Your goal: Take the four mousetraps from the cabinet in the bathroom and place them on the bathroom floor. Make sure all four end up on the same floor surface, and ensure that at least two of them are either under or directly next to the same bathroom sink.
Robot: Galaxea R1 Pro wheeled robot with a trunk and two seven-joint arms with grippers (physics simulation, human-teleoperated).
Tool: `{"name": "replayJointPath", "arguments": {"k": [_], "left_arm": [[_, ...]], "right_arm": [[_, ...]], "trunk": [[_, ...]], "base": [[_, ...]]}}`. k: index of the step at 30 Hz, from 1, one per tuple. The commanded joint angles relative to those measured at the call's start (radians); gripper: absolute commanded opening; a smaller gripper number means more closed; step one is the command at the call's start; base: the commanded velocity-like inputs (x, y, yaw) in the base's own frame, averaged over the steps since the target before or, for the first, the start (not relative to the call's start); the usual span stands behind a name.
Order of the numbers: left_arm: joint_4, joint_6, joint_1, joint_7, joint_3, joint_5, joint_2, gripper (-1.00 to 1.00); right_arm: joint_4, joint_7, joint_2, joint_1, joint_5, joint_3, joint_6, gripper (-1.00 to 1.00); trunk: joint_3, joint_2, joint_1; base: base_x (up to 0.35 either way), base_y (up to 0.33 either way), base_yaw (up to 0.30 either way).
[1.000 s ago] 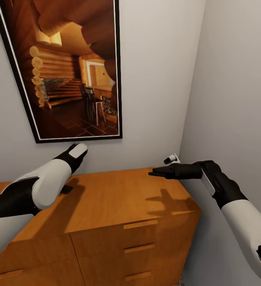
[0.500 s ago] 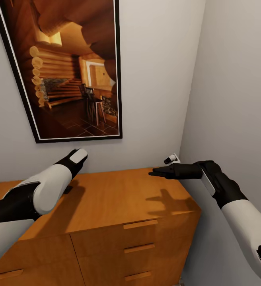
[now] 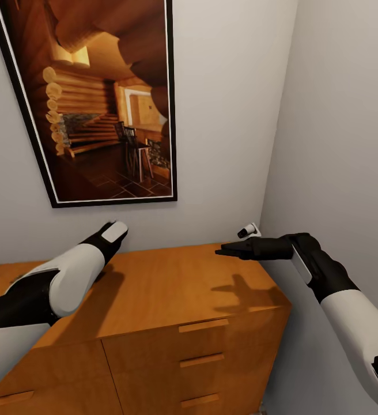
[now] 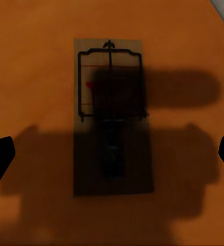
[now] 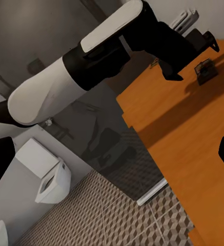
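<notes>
A mousetrap [image 4: 113, 115] lies flat on the orange-brown cabinet [image 3: 172, 288] top, in the middle of the left wrist picture. The left gripper [image 4: 112, 154] hangs over it with its fingers wide apart, one at each side edge. The right gripper [image 3: 226, 251] sits over the cabinet's right side, fingers wide apart. A picture [image 3: 97, 98] hangs upper left.

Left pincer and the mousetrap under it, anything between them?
Nothing: in the left wrist view the mousetrap lies on bare cabinet top, only shadow across it, between the open left pincer fingertips.
</notes>
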Motion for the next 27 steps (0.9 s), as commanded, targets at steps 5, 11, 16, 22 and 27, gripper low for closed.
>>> {"name": "replayJointPath", "arguments": {"k": [5, 11, 16, 22, 27], "left_arm": [[-0.002, 0.005, 0.002, 0.003, 0.007, -0.006, -0.001, 1.00], [-0.002, 0.005, 0.003, 0.002, 0.007, -0.006, -0.001, 1.00], [-0.002, 0.005, 0.003, 0.002, 0.007, -0.006, -0.001, 1.00], [0.000, 0.005, 0.003, 0.002, 0.007, -0.006, -0.001, 1.00], [0.000, 0.005, 0.007, 0.002, 0.007, -0.006, -0.001, 1.00]], "right_arm": [[0.000, 0.002, -0.001, -0.001, -0.004, 0.003, 0.010, 1.00], [0.000, 0.002, -0.001, -0.001, -0.004, 0.003, 0.010, 1.00], [0.000, 0.002, -0.001, -0.001, -0.004, 0.003, 0.010, 1.00], [0.000, 0.002, -0.002, -0.001, -0.004, 0.003, 0.010, 1.00], [0.000, 0.002, -0.002, -0.001, -0.004, 0.003, 0.010, 1.00]], "trunk": [[-0.001, -0.001, 0.000], [-0.001, -0.001, 0.000], [-0.001, -0.001, 0.000], [-0.001, -0.001, 0.000], [-0.001, -0.001, 0.000]], "base": [[0.000, 0.000, 0.000], [0.000, 0.000, 0.000], [0.000, 0.000, 0.000], [0.000, 0.000, 0.000], [0.000, 0.000, 0.000]]}}
